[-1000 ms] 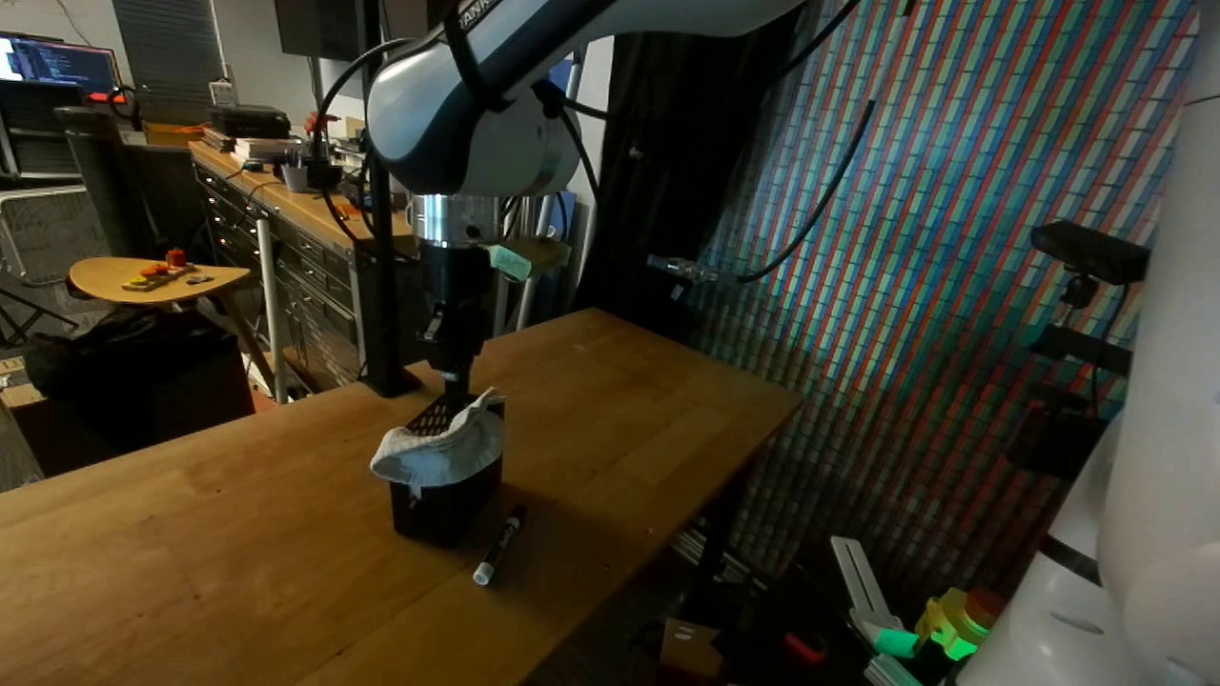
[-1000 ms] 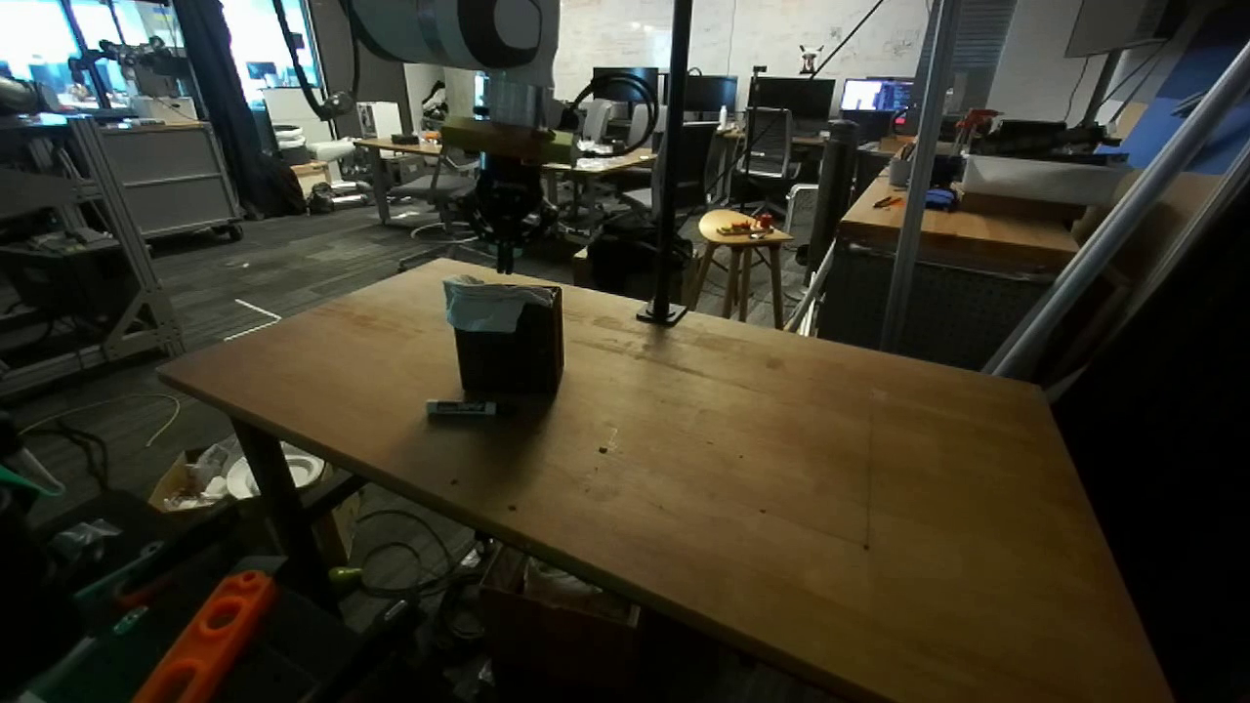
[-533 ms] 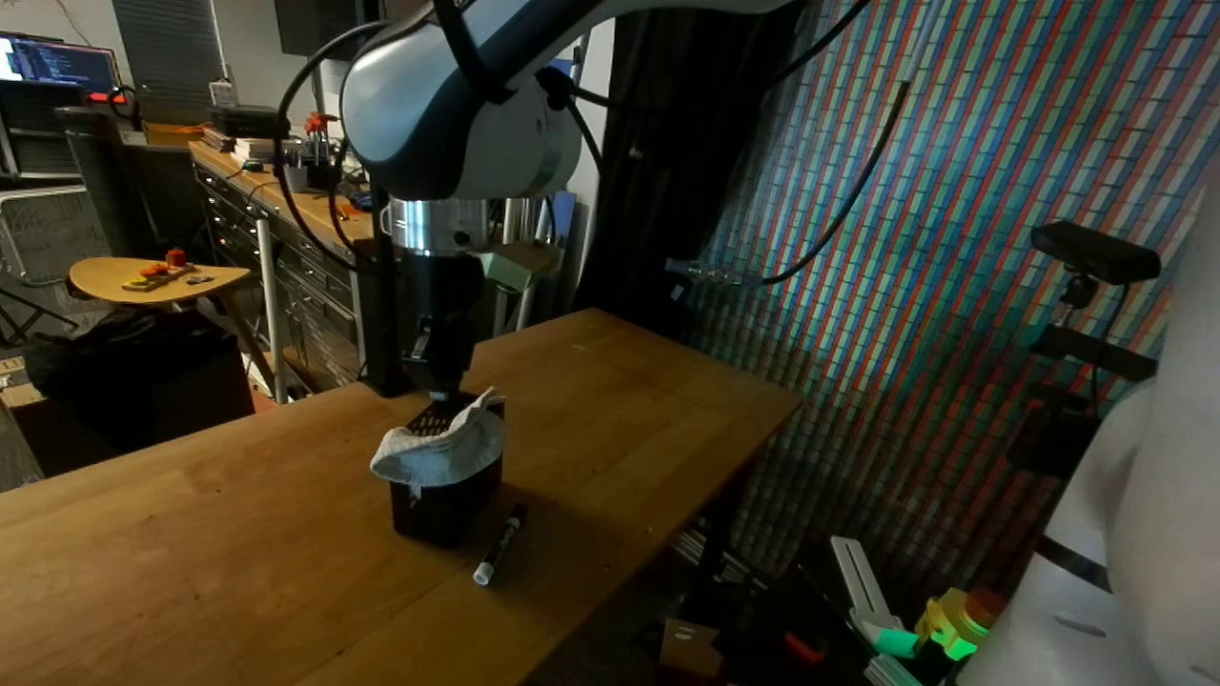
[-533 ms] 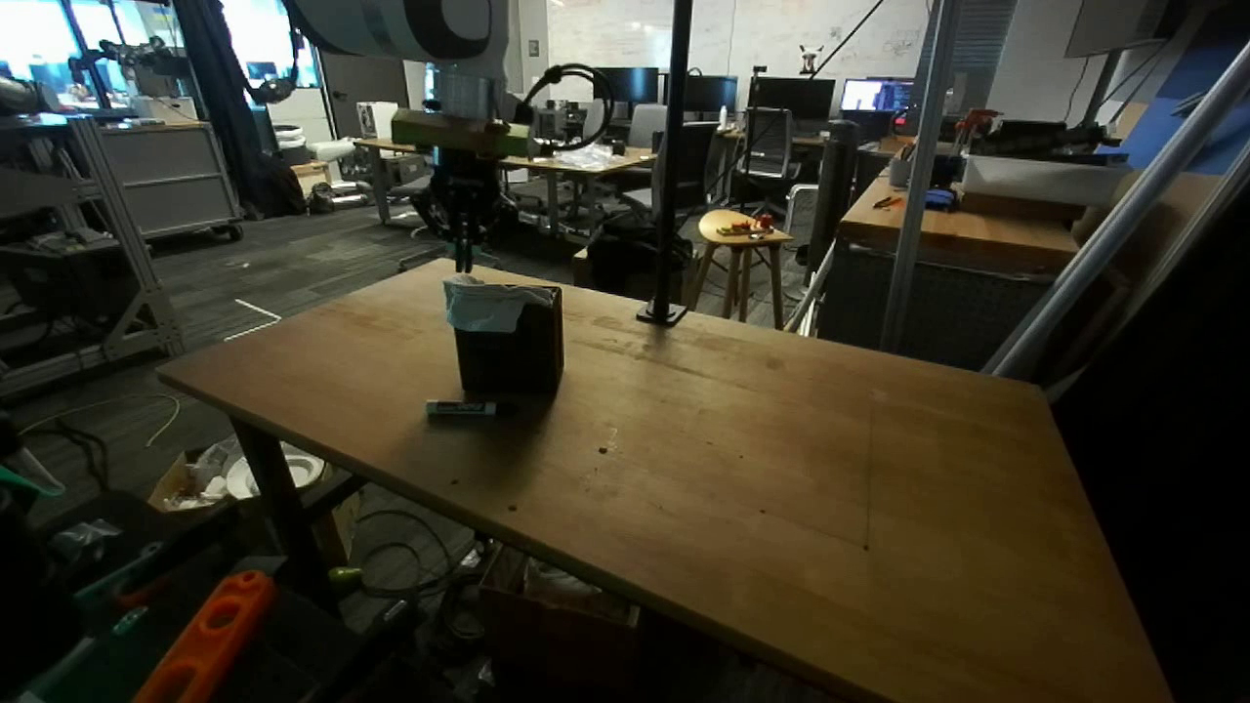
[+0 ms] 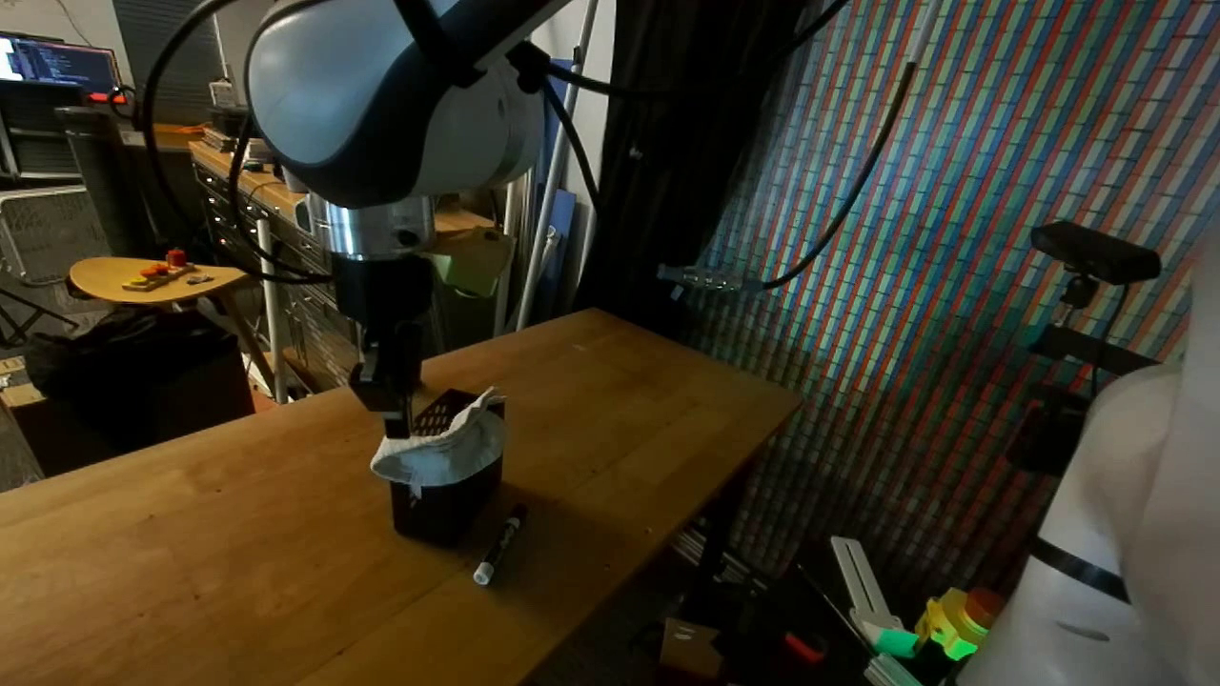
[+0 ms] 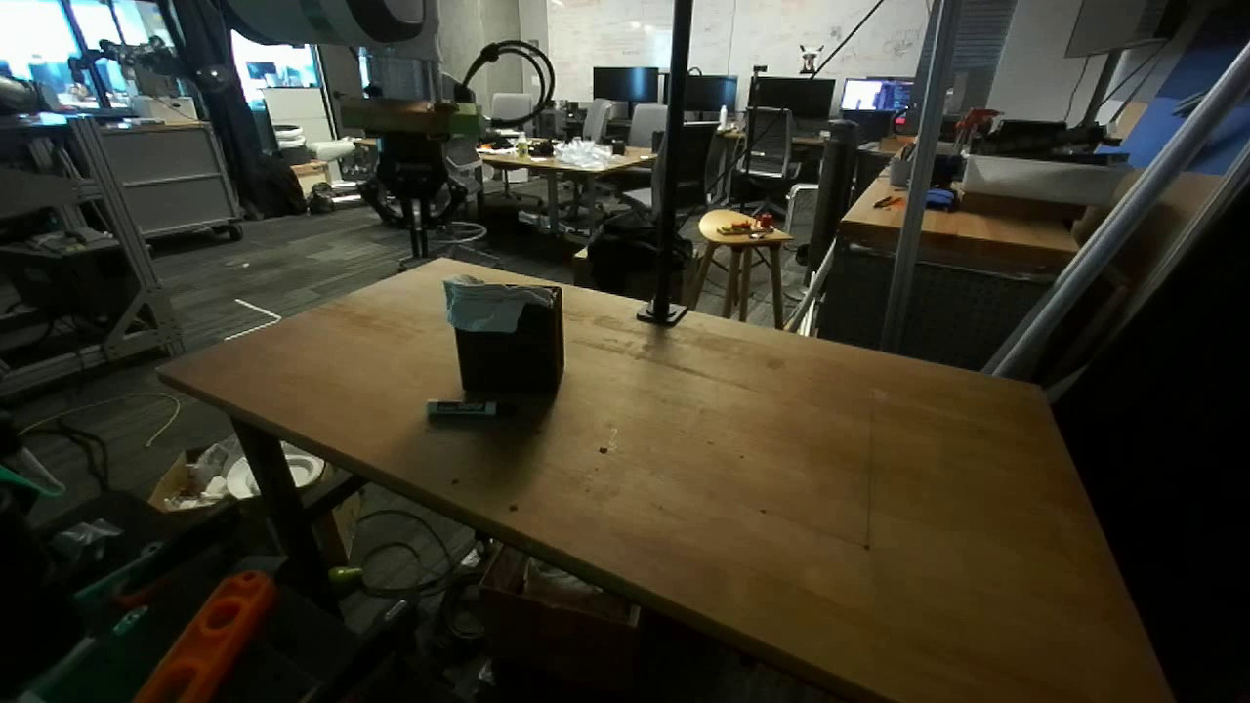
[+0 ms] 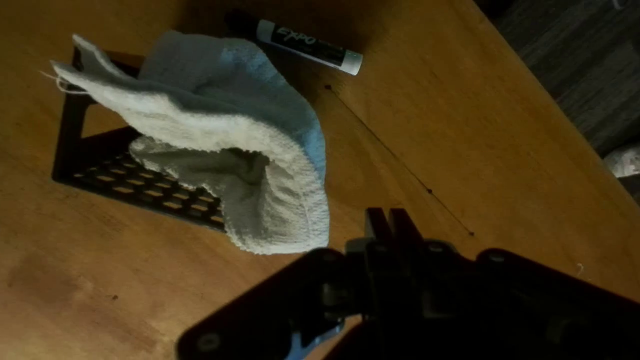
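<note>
Compared with a second ago, the end effector (image 5: 397, 431) has travelled leftward in both exterior views: in an exterior view its tips now line up with the left end of the pale cloth (image 5: 456, 459), having been over the far part of the black box (image 5: 438, 514); in an exterior view the end effector (image 6: 419, 250) hangs at the upper left, to the left of the box instead of above it. Cloth, box and marker (image 7: 306, 46) lie just as they did. The fingers are drawn together with nothing held between them, and in the wrist view their tips sit right of and below centre, apart from the cloth. The cloth fills much of the left half of the wrist view, draped over the rim of the box; its long axis slants from the upper left, where narrow corners point outward, down to the lower right, where it curls into a rounded hollow. The box's perforated side runs along a similar, gentler slant. The marker rests on the desk (image 7: 450, 125) at that view's top centre, its axis tilting slightly down to the right, pale end right and dark cap left.
</note>
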